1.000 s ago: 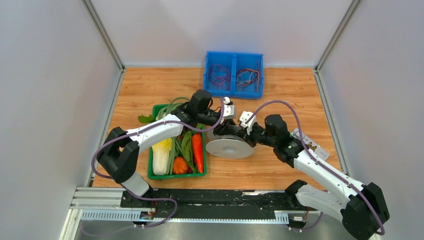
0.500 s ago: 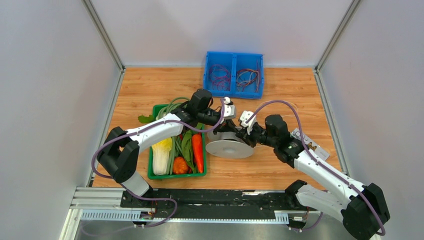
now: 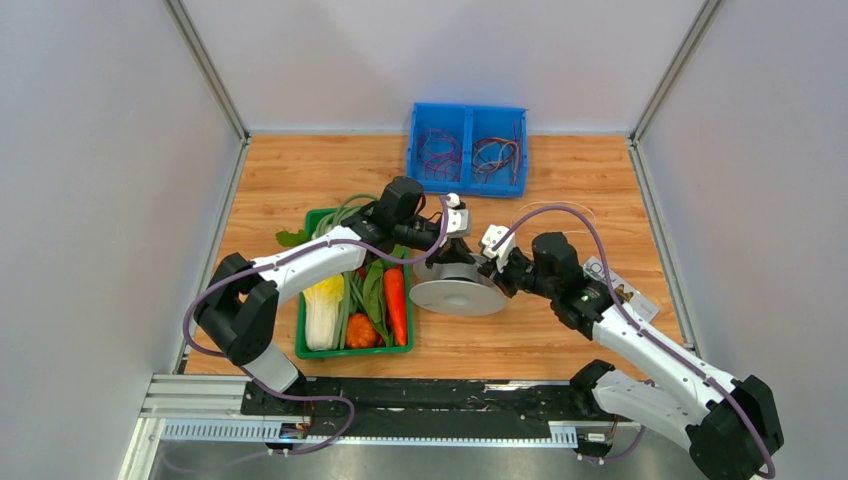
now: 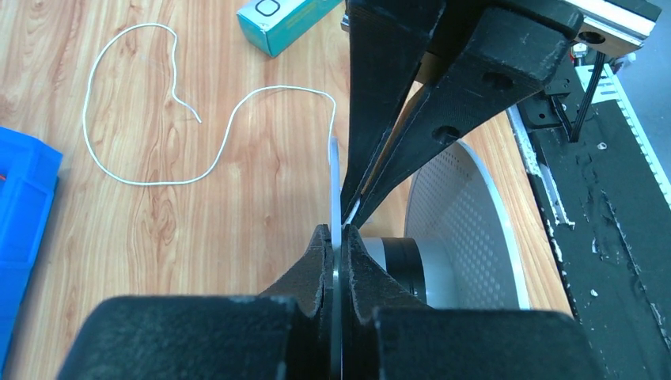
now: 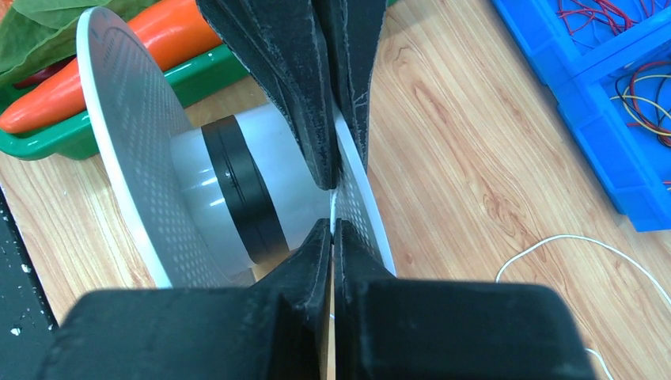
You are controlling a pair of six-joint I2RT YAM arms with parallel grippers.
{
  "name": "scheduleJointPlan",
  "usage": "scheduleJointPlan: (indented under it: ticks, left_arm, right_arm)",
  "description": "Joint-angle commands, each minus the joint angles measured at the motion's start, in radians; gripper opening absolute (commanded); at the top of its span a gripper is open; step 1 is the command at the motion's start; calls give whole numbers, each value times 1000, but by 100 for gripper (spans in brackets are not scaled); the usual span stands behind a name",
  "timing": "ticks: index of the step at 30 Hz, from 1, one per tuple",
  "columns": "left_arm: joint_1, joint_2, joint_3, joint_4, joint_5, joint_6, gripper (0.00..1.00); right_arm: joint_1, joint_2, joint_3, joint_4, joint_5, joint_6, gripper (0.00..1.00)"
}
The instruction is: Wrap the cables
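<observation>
Your left fingers (image 4: 312, 265) are closed tight on the thin edge of one flange of the spool (image 4: 467, 229), the metal pinched between both pads. Directly ahead of them your right fingers (image 5: 312, 253) are closed on the thin white wire, on the hub side of that flange, so the two pairs of tips nearly meet across the rim. Beside the right fingers, to their left, sits the pale hub with its dark band, and past it the second flange, dotted with fine holes. From above the spool sits tilted between the two arms; you cannot tell whether its lower rim touches the surface (image 5: 475, 158). The white wire (image 4: 158, 184) lies slack on the wood beyond and to the left of your left fingers, in a loose open loop with one end running up to the gripped flange rim; whether any turns lie on the hub cannot be made out. Farther out ahead of the left fingers lies a teal box (image 4: 293, 20). Beyond the right fingers to the left a carrot (image 5: 158, 39) rests in a green tray (image 5: 198, 75); to the right stands a blue bin (image 5: 625, 182) holding coloured wire coils (image 5: 585, 12).
</observation>
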Motion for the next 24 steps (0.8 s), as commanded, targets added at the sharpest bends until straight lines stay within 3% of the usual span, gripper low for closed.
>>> scheduleJointPlan:
  ticks: [1,3,6,9,21,24]
  left_arm:
    - [-9,18,13,-54,38,40,0]
    - [-9,24,25,-76,49,39,7]
    - [-8,32,38,-96,48,43,26]
    - [-11,34,39,-114,48,71,34]
    - [-19,58,54,-97,44,51,36]
    - [-20,63,54,-74,41,22,29]
  right_arm:
    - [-8,-1,3,41,49,-30,0]
    - [-8,4,1,51,45,-31,0]
    - [-8,13,1,68,37,-26,0]
    - [-8,18,3,81,35,-23,0]
    - [-8,32,9,111,8,-6,0]
    - [-8,35,12,117,9,-6,0]
